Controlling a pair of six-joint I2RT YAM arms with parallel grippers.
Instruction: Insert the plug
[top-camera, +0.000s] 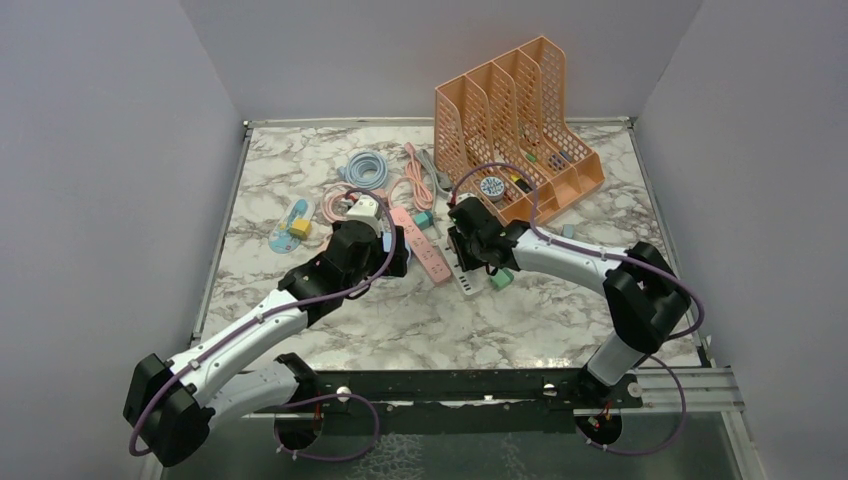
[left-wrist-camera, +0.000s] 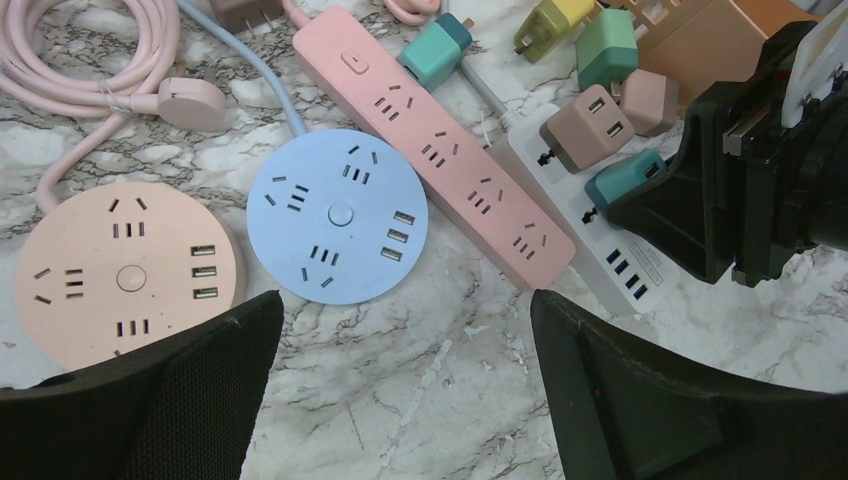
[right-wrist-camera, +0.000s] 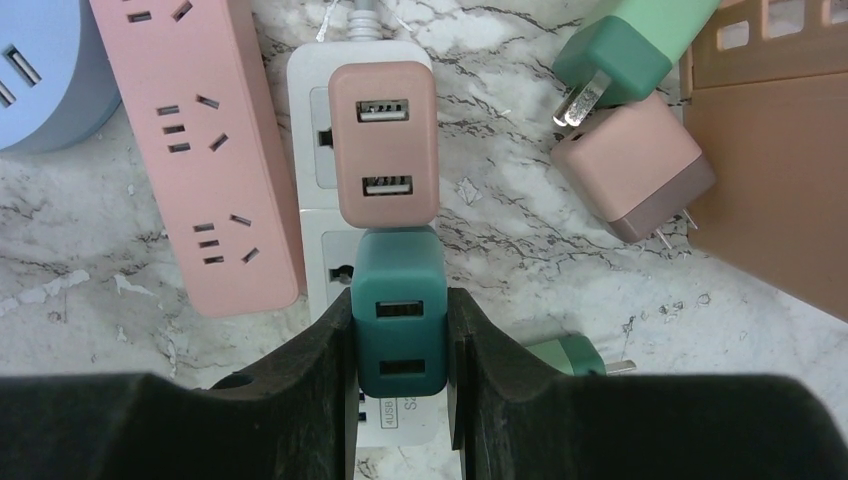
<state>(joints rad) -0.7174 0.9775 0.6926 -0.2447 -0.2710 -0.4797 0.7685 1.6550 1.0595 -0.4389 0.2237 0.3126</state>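
My right end effector (right-wrist-camera: 398, 300) is clamped narrow on the dark green plug (right-wrist-camera: 398, 335), one finger on each side of its body, with its two USB ports facing the wrist camera. The plug sits over the white power strip (right-wrist-camera: 315, 150), directly below a pink adapter (right-wrist-camera: 384, 145) that stands on the same strip, the two almost touching. From here I cannot tell whether the prongs are in the socket; they are hidden under the plug's body.

My left end effector (left-wrist-camera: 400, 310) is spread wide with nothing between its fingers, and hangs over bare marble desk (top-camera: 400, 320) just short of the blue round socket (left-wrist-camera: 337, 215). A peach round socket (left-wrist-camera: 125, 275) lies to the left of the blue one in that view, and a long pink power strip (left-wrist-camera: 440, 150) runs diagonally between the blue socket and the white strip, side by side with the latter.

Loose adapters lie around the work area — a green one (right-wrist-camera: 630, 50) and a pink-and-brown one (right-wrist-camera: 635, 165) touching each other beside the orange file rack (top-camera: 520, 120), and another green one (right-wrist-camera: 575, 355) just beside my right finger. In the overhead view both arms reach in toward the middle of the desk, the end effectors near each other but apart.
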